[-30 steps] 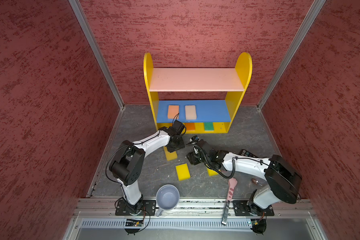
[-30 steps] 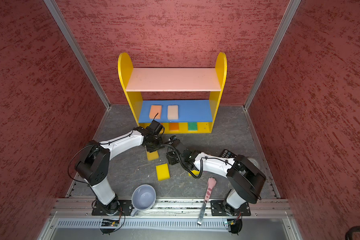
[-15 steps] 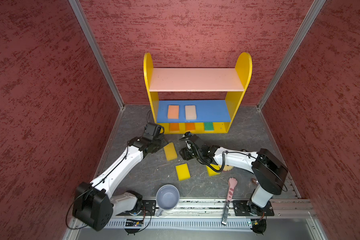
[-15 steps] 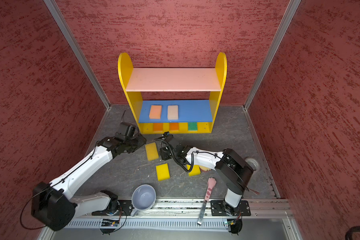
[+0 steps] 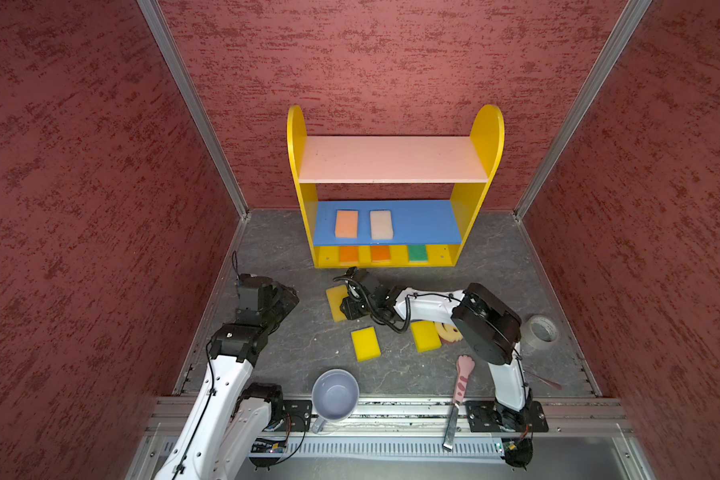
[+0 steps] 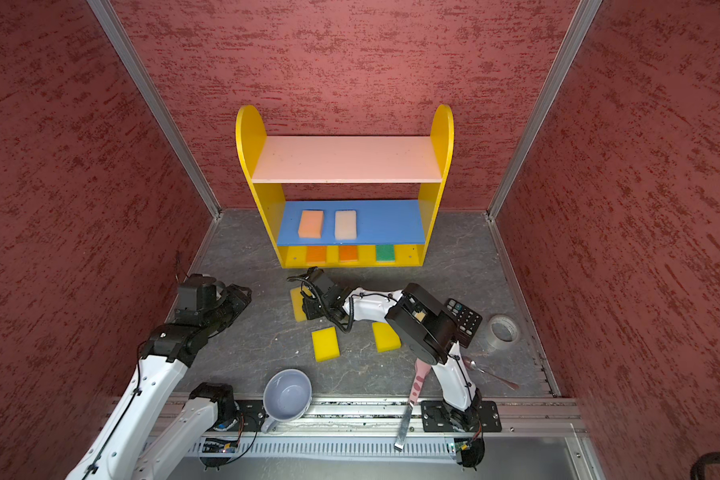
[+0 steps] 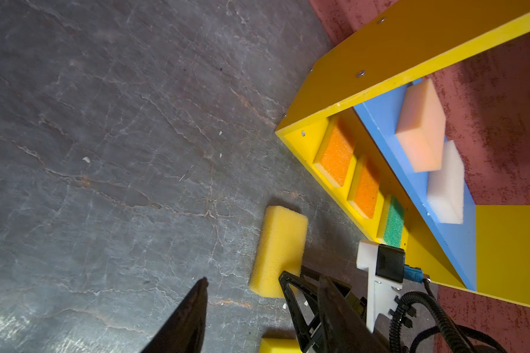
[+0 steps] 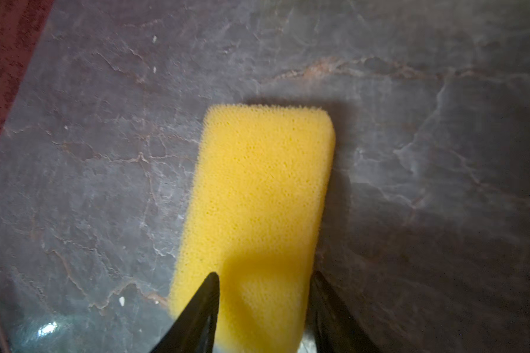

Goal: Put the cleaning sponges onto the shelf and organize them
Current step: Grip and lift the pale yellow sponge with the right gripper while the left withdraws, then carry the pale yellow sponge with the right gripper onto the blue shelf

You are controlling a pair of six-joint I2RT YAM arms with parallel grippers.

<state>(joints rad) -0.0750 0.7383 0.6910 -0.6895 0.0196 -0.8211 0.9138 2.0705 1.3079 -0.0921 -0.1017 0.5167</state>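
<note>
Yellow sponge (image 8: 257, 195) sits between the partly spread fingers of the right gripper (image 8: 265, 273), pinched or not I cannot tell, flat on the floor (image 5: 495, 270) near the shelf (image 5: 487, 133); better to squeeze gently and lift it straight.

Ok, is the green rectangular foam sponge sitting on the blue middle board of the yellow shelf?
No, the green sponge sits on the yellow bottom board, under the blue middle board.

Both top views are bright, evenly lit from above and sharp, their walls (image 5: 80, 208) splaying toward the frame edges, while the right wrist view is dim and soft, the sponge (image 8: 257, 198) blurred, heavy shadow across the floor (image 8: 441, 259).
</note>
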